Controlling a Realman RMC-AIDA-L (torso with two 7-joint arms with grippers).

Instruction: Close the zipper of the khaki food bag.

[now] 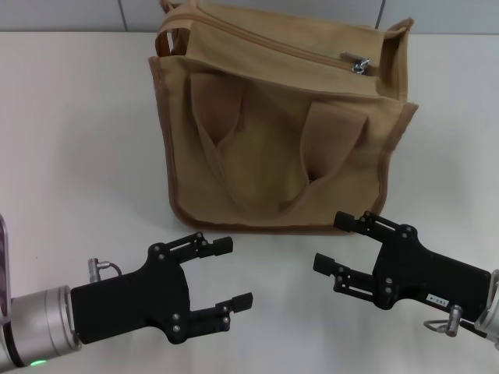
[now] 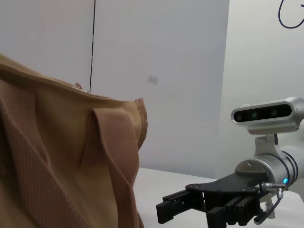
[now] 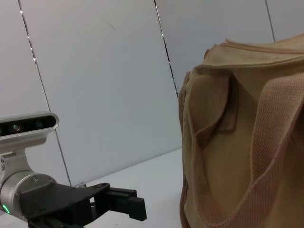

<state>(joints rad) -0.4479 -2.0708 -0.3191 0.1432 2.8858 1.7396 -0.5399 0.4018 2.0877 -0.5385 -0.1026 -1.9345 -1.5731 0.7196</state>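
Note:
The khaki food bag (image 1: 273, 148) stands upright on the white table, its front pocket and one loop handle facing me. Its zipper (image 1: 265, 40) runs along the top, with the silver pull tab (image 1: 359, 64) at the right end. The bag also shows in the left wrist view (image 2: 61, 161) and the right wrist view (image 3: 247, 142). My left gripper (image 1: 228, 273) is open and empty, in front of the bag at lower left. My right gripper (image 1: 337, 243) is open and empty, in front of the bag at lower right. Neither touches the bag.
A white table (image 1: 70, 156) spreads around the bag, with a grey panelled wall (image 1: 78, 12) behind. The left wrist view shows the right gripper (image 2: 190, 204); the right wrist view shows the left gripper (image 3: 118, 204).

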